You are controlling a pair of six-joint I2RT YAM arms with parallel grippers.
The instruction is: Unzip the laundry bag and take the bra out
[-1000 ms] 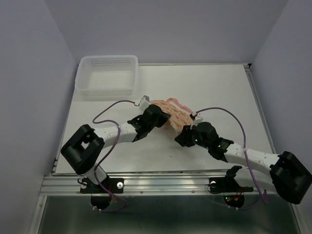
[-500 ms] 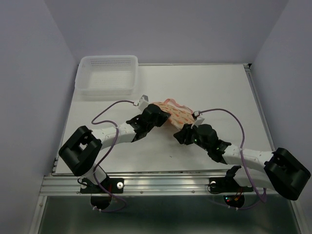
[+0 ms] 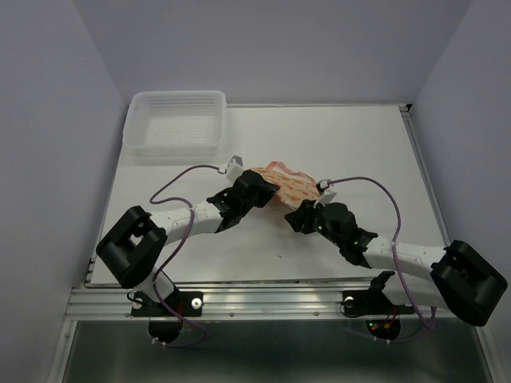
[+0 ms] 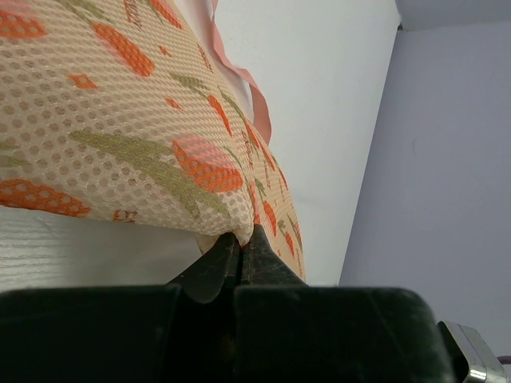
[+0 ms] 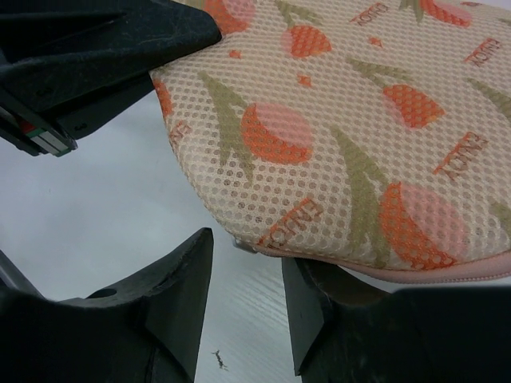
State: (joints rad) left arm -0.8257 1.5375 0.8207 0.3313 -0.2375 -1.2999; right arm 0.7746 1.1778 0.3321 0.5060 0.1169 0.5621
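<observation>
Right hand [image 5: 246, 249] nearer, white table [image 3: 359, 144]

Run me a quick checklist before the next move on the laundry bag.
1. Left gripper pinching the bag edge: ok, shut on the fabric.
2. Right gripper open at the bag's near rim: ok.
3. Zipper pull inside the right gripper's gap: cannot tell, only a small glint at the rim.
4. Bag unzipped: not ok, no opening shows.
5. Bra in sight: not ok, none visible.
6. Basket away from both arms: ok.
</observation>
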